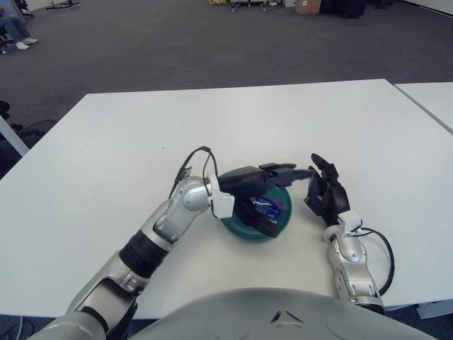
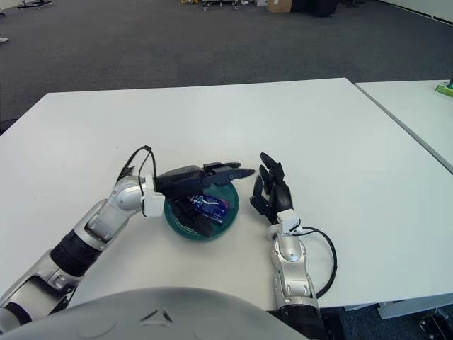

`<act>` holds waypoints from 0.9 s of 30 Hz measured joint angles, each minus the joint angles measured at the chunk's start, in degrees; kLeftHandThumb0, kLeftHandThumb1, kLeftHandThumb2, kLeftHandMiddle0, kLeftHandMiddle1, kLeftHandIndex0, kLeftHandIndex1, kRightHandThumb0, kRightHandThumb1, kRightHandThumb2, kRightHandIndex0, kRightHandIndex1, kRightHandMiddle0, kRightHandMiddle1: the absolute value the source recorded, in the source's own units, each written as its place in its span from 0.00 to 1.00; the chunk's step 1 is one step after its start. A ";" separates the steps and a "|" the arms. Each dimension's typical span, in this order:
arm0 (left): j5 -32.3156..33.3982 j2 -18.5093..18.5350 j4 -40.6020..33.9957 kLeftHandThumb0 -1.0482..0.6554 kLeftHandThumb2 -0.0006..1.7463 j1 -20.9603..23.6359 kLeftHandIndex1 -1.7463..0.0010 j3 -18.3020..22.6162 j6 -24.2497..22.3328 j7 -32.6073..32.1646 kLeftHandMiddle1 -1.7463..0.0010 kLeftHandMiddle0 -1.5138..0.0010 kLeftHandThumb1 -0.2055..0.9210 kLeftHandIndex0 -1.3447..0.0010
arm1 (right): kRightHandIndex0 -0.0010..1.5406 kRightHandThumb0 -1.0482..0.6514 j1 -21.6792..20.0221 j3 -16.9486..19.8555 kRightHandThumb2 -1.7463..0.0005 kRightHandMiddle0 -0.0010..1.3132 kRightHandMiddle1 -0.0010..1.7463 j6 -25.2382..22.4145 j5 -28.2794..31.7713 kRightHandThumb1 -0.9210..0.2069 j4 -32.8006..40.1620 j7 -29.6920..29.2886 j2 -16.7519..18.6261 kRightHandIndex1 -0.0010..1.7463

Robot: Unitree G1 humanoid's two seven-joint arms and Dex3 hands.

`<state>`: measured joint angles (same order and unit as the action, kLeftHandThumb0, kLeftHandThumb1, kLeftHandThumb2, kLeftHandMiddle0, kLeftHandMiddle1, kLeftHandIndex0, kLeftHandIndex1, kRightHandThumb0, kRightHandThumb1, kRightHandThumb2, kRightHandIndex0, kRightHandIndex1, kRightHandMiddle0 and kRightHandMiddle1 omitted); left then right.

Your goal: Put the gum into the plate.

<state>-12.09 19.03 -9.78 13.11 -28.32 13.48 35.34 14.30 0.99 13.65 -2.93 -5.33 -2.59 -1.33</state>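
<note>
A small dark green plate (image 1: 249, 231) sits on the white table near its front edge. A blue gum pack (image 1: 269, 207) lies inside the plate. My left hand (image 1: 265, 190) is over the plate with its fingers stretched out to the right and its thumb down in the plate beside the gum; it holds nothing. My right hand (image 1: 325, 190) shows just right of the plate, fingers spread upward and empty. The plate also shows in the right eye view (image 2: 185, 228).
The white table (image 1: 233, 127) stretches back and to both sides. A second table (image 1: 432, 99) stands at the right, with a gap between them. Grey carpet floor lies beyond.
</note>
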 measured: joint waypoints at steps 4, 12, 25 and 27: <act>-1.98 0.23 -0.79 0.00 0.05 -2.34 1.00 1.88 -2.42 -2.77 1.00 1.00 1.00 1.00 | 0.25 0.17 -0.36 0.36 0.45 0.00 0.41 -0.15 0.05 0.00 -0.38 -1.10 0.48 0.05; -2.68 -4.11 3.00 0.00 0.10 -12.02 1.00 5.78 -4.83 -13.86 1.00 1.00 1.00 1.00 | 0.28 0.17 -0.39 1.05 0.44 0.00 0.47 -0.29 0.69 0.00 -0.32 -2.40 2.05 0.05; -0.60 -10.42 8.21 0.00 0.40 -23.90 1.00 14.46 -0.29 -29.72 1.00 1.00 1.00 1.00 | 0.33 0.16 0.09 1.06 0.44 0.03 0.50 -0.34 0.68 0.00 0.19 -2.36 2.28 0.06; -0.32 -10.57 7.81 0.00 0.42 -25.63 1.00 15.14 -0.48 -30.34 1.00 1.00 1.00 1.00 | 0.33 0.16 0.28 1.02 0.43 0.03 0.51 -0.42 0.55 0.00 0.43 -2.36 2.22 0.06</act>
<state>-12.42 8.46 -1.97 -12.53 -13.18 13.00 5.00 14.58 2.00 13.23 -2.38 -4.90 -4.95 0.89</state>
